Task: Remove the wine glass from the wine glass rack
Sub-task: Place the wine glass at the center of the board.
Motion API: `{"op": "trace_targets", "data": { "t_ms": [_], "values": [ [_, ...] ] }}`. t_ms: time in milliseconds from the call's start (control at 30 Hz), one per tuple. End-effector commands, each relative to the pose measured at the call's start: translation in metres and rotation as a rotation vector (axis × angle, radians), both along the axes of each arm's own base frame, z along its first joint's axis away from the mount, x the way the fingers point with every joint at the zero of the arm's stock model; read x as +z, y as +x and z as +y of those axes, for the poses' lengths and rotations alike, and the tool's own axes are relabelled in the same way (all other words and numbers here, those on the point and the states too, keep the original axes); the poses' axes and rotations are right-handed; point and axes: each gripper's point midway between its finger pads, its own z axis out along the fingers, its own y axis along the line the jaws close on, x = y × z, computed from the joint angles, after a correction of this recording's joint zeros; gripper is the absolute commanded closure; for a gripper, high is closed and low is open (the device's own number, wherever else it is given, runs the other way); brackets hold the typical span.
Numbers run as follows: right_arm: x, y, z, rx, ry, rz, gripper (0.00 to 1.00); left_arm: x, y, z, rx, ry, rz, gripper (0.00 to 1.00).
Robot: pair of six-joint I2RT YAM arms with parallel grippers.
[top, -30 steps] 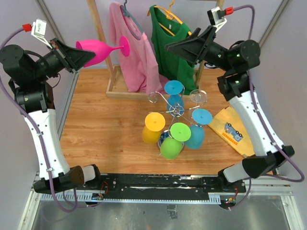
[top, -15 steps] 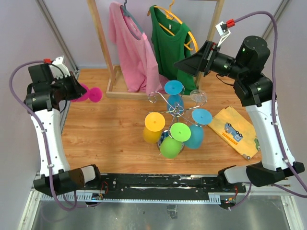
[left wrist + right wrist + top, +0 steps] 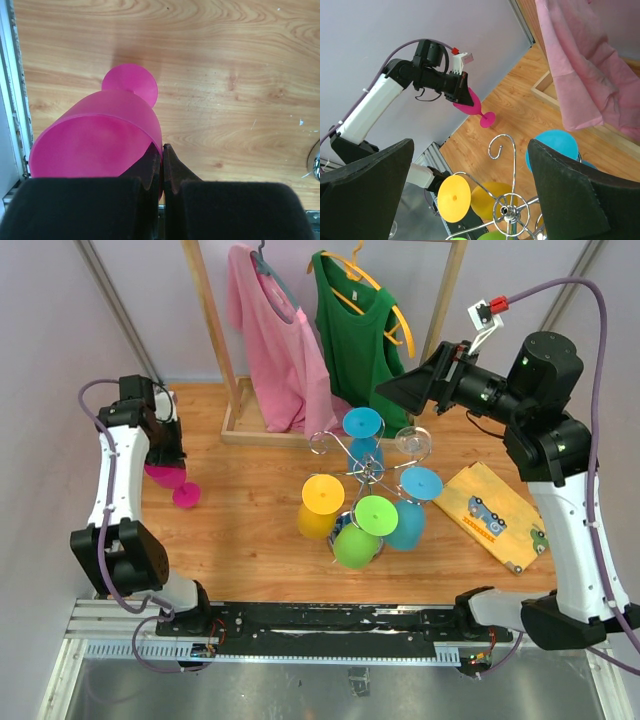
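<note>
The pink wine glass (image 3: 166, 477) is off the wine glass rack (image 3: 365, 472) and is seen at 9 o'clock from it, well apart, near the left edge of the table (image 3: 240, 520). It is held by the left gripper (image 3: 166, 452), which points down over it. In the left wrist view the gripper (image 3: 161, 167) is pressed together on the bowl rim: the wall of the glass (image 3: 100, 130) is pinched between the two dark fingers (image 3: 150, 167), one inside and one outside. The glass is tilted, mouth toward the camera, foot toward 12 o'clock in that view. Whether the foot touches the wood cannot be told.

The right gripper (image 3: 400, 390) is held in the air at 1 o'clock from the rack, apart from it. In the right wrist view its fingers (image 3: 365, 190) are spread wide with nothing between them, and the chrome scrolls of the rack (image 3: 502, 145) and the pink glass (image 3: 470, 106) are seen beyond.

Five glasses are hung on the rack: a blue glass (image 3: 362, 423) at 12 o'clock, a clear glass (image 3: 412, 443) at 2, a second blue glass (image 3: 420, 483) at 3, a green glass (image 3: 375, 515) at 6, a yellow glass (image 3: 322, 494) at 8.

A yellow cloth (image 3: 495, 515) is laid at 4 o'clock from the rack. A clothes rail (image 3: 205, 300) with a pink shirt (image 3: 280, 340) and a green shirt (image 3: 360, 330) is seen at 11 to 12 o'clock.
</note>
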Motion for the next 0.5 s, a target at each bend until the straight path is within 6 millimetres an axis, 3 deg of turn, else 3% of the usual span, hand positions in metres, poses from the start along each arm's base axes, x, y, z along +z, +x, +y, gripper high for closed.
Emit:
{"op": "trace_targets", "data": {
  "t_ms": [0, 467],
  "values": [
    [-0.003, -0.003, -0.013, -0.058, -0.029, -0.026, 0.01, -0.007, 0.008, 0.009, 0.002, 0.052, 0.029, 1.00],
    [-0.005, -0.008, -0.017, -0.072, -0.031, -0.030, 0.02, -0.011, 0.054, -0.004, -0.019, 0.054, -0.101, 1.00]
  ]
}}
